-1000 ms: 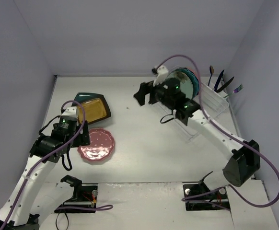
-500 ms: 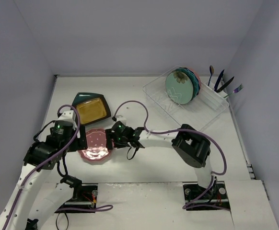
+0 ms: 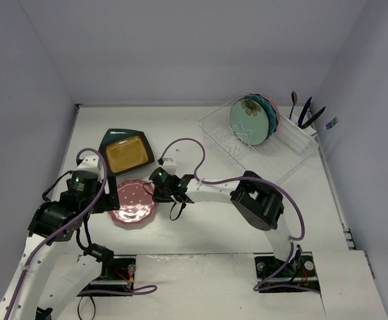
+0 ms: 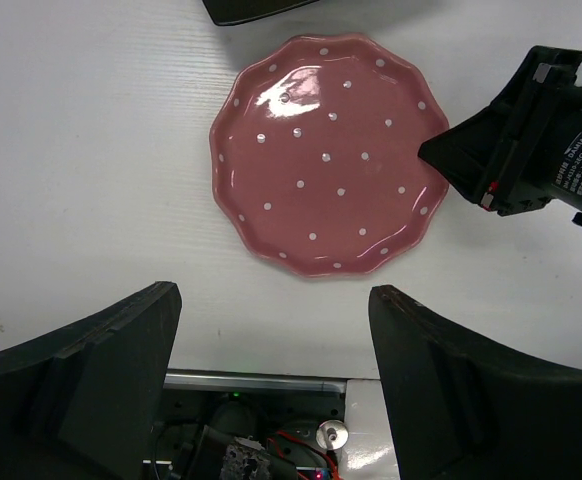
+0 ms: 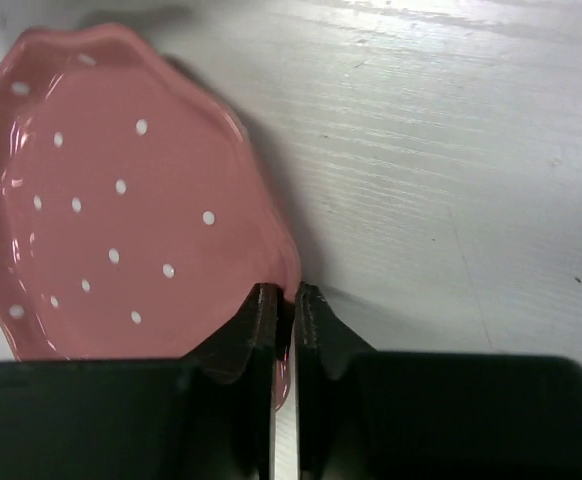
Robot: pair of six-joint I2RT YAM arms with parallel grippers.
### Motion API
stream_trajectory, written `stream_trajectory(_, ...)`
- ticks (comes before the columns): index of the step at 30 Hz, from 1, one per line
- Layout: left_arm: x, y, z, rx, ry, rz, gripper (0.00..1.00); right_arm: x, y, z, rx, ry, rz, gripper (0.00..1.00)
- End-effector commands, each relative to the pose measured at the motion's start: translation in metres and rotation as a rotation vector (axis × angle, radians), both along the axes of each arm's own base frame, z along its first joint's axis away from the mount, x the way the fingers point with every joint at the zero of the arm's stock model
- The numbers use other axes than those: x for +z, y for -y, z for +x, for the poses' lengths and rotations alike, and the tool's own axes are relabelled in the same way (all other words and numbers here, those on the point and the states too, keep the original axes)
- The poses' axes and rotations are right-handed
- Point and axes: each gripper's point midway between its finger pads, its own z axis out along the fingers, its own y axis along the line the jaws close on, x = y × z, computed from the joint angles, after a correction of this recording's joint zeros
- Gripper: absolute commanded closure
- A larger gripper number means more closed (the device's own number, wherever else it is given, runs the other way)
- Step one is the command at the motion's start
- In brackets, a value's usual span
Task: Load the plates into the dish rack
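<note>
Now, R hand (image 5: 281, 295) tight on rim of pink plate (image 5: 111, 190), L hand (image 4: 273, 296) wide apart above it.

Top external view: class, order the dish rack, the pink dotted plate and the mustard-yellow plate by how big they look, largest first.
1. dish rack, clearly the largest.
2. pink dotted plate and mustard-yellow plate: these look about alike, so they are not ranked against each other.
</note>
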Motion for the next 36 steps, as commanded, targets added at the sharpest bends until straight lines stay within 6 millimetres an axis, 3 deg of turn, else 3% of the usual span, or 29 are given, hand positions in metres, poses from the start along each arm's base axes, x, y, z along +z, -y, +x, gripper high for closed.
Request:
stream_trajectory(1,0.019,0.003,0.006,-0.003,0.058,-0.017,0.24,-0.027,0.049,-0.010,-0.033,-0.018,-0.228,1.00)
stream_trajectory(3,0.018,0.004,0.007,-0.006,0.058,-0.021,0.24,-0.014,0.058,0.001,-0.013,0.056,-0.283,1.00)
stream_trajectory(6,0.019,0.004,0.008,-0.006,0.062,-0.024,0.24,0.035,0.059,0.022,0.008,0.214,-0.282,1.00)
stream_trajectory(7,0.019,0.005,0.009,-0.006,0.060,-0.024,0.24,0.067,0.059,0.030,0.052,0.300,-0.281,1.00)
stream_trajectory(9,0.019,0.005,0.009,-0.006,0.060,-0.024,0.24,0.104,0.062,0.044,0.060,0.419,-0.297,1.00)
stream_trajectory(12,0.020,0.005,0.011,-0.004,0.063,-0.026,0.24,0.180,0.074,0.061,0.098,0.629,-0.336,1.00)
stream_trajectory(15,0.020,0.006,0.013,-0.004,0.066,-0.026,0.24,0.231,0.087,0.074,0.126,0.793,-0.413,1.00)
stream_trajectory(17,0.021,0.006,0.015,0.000,0.070,-0.025,0.24,0.276,0.099,0.079,0.086,0.907,-0.411,1.00)
stream_trajectory(23,0.019,0.008,0.019,0.001,0.060,-0.022,0.24,0.378,0.146,0.087,0.045,1.198,-0.541,1.00)
stream_trajectory(26,0.017,0.008,0.022,0.002,0.056,-0.020,0.24,0.409,0.182,0.105,0.021,1.298,-0.685,1.00)
stream_trajectory(27,0.017,0.009,0.023,0.002,0.055,-0.019,0.24,0.417,0.206,0.119,-0.004,1.312,-0.772,1.00)
stream_trajectory(29,0.017,0.009,0.025,0.005,0.058,-0.019,0.24,0.430,0.226,0.133,-0.028,1.352,-0.806,1.00)
stream_trajectory(30,0.017,0.010,0.026,0.006,0.056,-0.019,0.24,0.436,0.250,0.147,-0.060,1.351,-0.856,1.00)
stream_trajectory(33,0.017,0.011,0.030,0.010,0.058,-0.020,0.24,0.447,0.270,0.166,-0.061,1.392,-0.893,1.00)
stream_trajectory(34,0.017,0.011,0.031,0.011,0.057,-0.018,0.24,0.453,0.290,0.176,-0.091,1.388,-0.932,1.00)
stream_trajectory(36,0.015,0.010,0.033,0.018,0.053,-0.012,0.24,0.450,0.298,0.190,-0.077,1.385,-0.957,1.00)
